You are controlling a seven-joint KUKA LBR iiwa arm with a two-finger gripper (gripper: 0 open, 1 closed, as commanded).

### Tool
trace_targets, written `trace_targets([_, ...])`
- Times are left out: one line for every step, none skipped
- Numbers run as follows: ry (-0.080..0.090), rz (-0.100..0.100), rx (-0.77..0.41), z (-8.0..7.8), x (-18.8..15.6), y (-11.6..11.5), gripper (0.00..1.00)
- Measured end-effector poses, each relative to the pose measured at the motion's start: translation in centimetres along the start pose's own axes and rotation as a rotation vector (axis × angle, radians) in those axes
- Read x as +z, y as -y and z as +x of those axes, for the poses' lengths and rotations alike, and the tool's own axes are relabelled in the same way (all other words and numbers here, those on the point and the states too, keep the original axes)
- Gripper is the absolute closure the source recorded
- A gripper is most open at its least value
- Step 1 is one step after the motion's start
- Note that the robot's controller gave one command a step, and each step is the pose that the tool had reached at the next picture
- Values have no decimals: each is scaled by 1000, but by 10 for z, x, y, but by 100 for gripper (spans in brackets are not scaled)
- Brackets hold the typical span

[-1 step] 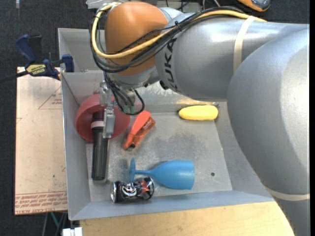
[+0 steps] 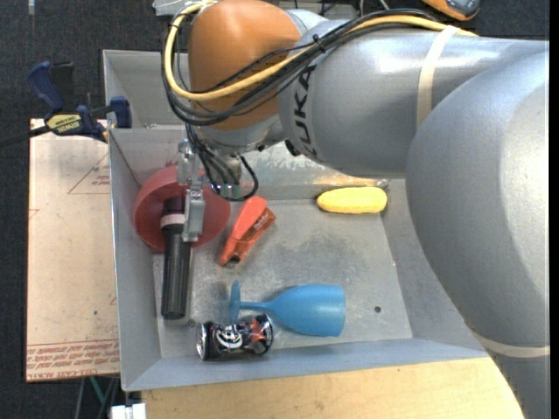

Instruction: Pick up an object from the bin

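My gripper (image 2: pixel 192 206) hangs below the orange wrist cover at the bin's left side, low over a red round bowl-like thing (image 2: pixel 157 206) by the left wall. A black cylinder (image 2: pixel 175 276) with a pale pink band at its upper end lies just below the gripper and runs toward the bin's front. An orange spring clamp (image 2: pixel 244 230) lies right of the gripper, apart from it. Nothing shows between the gripper's parts.
A blue plastic wine glass (image 2: pixel 301 309) lies on its side near the front wall, with a crushed dark can (image 2: pixel 234 338) left of it. A yellow banana-shaped thing (image 2: pixel 351 201) rests at the back right. The arm covers the upper right.
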State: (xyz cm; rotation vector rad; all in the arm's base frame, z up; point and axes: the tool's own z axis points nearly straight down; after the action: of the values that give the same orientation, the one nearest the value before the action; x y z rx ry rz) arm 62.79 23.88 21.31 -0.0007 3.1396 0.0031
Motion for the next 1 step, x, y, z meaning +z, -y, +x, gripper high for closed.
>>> trace_targets([15, -5, -295, 10, 89, -8, 0])
